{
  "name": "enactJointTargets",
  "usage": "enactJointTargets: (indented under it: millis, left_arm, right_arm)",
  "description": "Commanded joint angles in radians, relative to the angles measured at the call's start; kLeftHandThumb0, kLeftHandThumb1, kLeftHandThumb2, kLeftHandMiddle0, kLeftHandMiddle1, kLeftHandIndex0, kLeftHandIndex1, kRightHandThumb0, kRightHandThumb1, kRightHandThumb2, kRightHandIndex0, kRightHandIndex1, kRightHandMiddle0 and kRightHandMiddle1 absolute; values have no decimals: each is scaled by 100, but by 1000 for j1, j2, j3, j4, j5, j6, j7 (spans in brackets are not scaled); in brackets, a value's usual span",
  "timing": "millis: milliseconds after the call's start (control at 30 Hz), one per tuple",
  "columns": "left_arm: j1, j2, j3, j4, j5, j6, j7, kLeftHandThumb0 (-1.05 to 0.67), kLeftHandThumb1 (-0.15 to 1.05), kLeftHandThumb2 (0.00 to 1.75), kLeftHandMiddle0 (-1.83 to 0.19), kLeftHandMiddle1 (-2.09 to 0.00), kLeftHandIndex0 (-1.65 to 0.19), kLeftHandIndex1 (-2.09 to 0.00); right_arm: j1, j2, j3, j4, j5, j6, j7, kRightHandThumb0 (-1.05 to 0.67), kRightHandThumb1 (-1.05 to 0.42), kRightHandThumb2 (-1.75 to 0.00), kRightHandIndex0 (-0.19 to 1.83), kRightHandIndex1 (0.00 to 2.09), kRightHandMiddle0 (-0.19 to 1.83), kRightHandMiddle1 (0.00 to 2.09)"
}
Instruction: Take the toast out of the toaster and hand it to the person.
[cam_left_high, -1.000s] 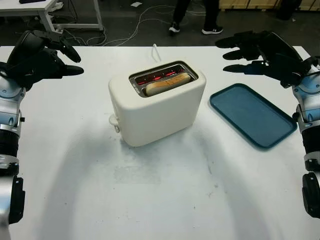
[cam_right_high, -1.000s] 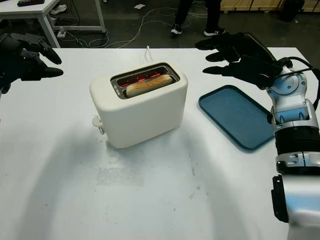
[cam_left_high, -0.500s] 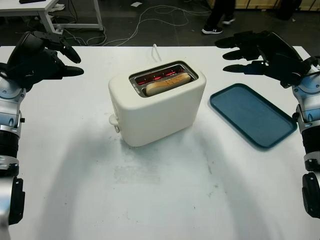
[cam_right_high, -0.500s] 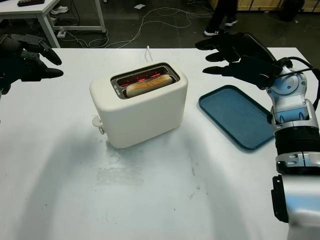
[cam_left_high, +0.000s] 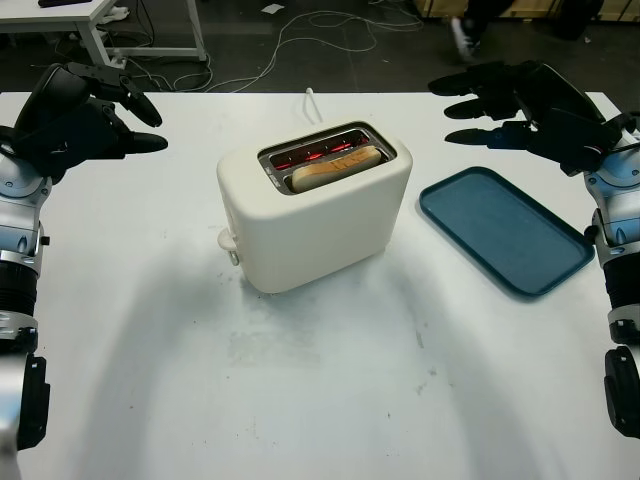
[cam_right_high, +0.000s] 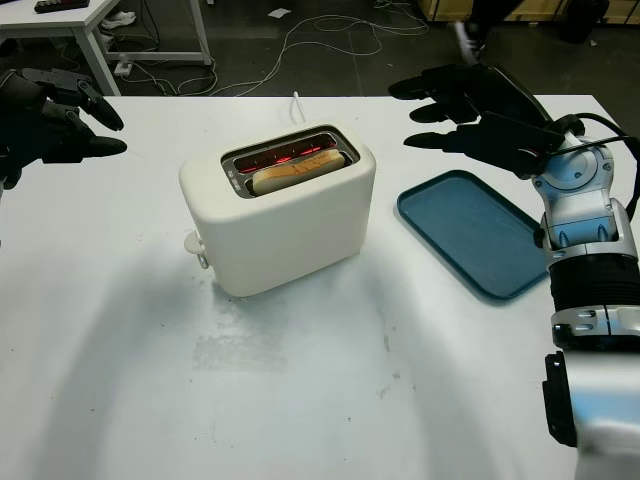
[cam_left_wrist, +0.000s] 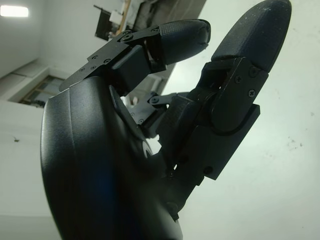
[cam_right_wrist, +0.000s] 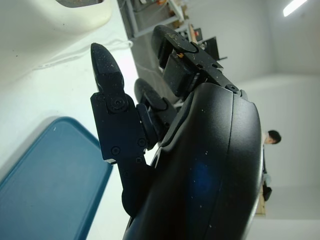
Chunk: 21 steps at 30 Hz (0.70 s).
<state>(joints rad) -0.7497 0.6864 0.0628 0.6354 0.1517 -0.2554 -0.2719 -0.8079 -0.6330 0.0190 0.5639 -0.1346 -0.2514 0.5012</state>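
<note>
A cream toaster (cam_left_high: 315, 220) stands in the middle of the white table, its slots glowing red. A slice of toast (cam_left_high: 334, 169) sits in the nearer slot, its browned top edge showing. My left hand (cam_left_high: 95, 105) hovers nearly closed above the table's far left, well away from the toaster. My right hand (cam_left_high: 500, 105) hovers open at the far right, above the blue tray's back edge and to the right of the toaster. Neither hand holds anything. A person's foot (cam_left_high: 464, 28) moves on the floor beyond the table.
A blue tray (cam_left_high: 503, 229) lies on the table right of the toaster. The toaster's lever (cam_left_high: 229, 243) sticks out at its left end and its white cord (cam_left_high: 311, 102) runs off the back edge. Cables (cam_left_high: 330, 25) lie on the floor.
The person beyond the table has walked to the right. My right hand has shifted very slightly; the left hand, toaster and toast are unmoved.
</note>
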Motion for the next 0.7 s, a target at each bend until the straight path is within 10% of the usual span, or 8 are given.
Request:
enactJointTargets:
  millis: [0, 667]
  left_arm:
    - [13, -3, 6, 5, -1, -11, 11, -105, 69, 1, -111, -97, -98, -98]
    - [19, -4, 8, -18, -9, 15, -2, -105, 69, 0, -110, -97, -97, -99]
  right_arm:
    - [11, 4, -5, -9, 3, 10, -8, -34, -86, 0, 79, 0, 70, 0]
    - [12, 3, -3, -7, 0, 8, -11, -33, -85, 0, 80, 0, 70, 0]
